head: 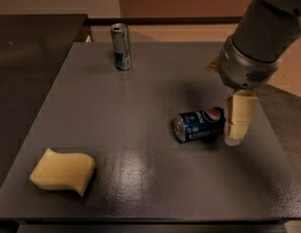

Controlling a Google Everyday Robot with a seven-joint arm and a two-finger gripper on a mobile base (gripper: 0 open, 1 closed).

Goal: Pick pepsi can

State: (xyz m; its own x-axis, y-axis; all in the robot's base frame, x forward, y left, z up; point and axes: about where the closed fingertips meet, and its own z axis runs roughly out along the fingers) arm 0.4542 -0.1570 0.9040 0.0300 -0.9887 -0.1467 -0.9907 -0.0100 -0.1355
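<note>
The end effector [236, 127] hangs low over the right half of the tabletop [155, 96], its tan lower part still some way above the surface. It sits just beside the right end of the pepsi can [199, 124]. Whether the two touch cannot be told, but the end effector is spread wide. Above the tan part is the rounded grey housing of the arm [252, 47], which comes in from the upper right corner and throws a soft shadow on the surface behind the can.

The pepsi can lies on its side, right of the tabletop's middle. Its silver end faces left and a little toward the front edge. Its round red-white-blue logo is near the end closest to the end effector, and white lettering runs along the dark-blue body.

Well apart from it, near the far edge and left of centre, a slim silver-and-blue can [121, 46] stands upright. A yellow sponge [63, 171] with wavy sides lies flat in the near left corner of the tabletop. A darker counter [29, 57] adjoins the left side
</note>
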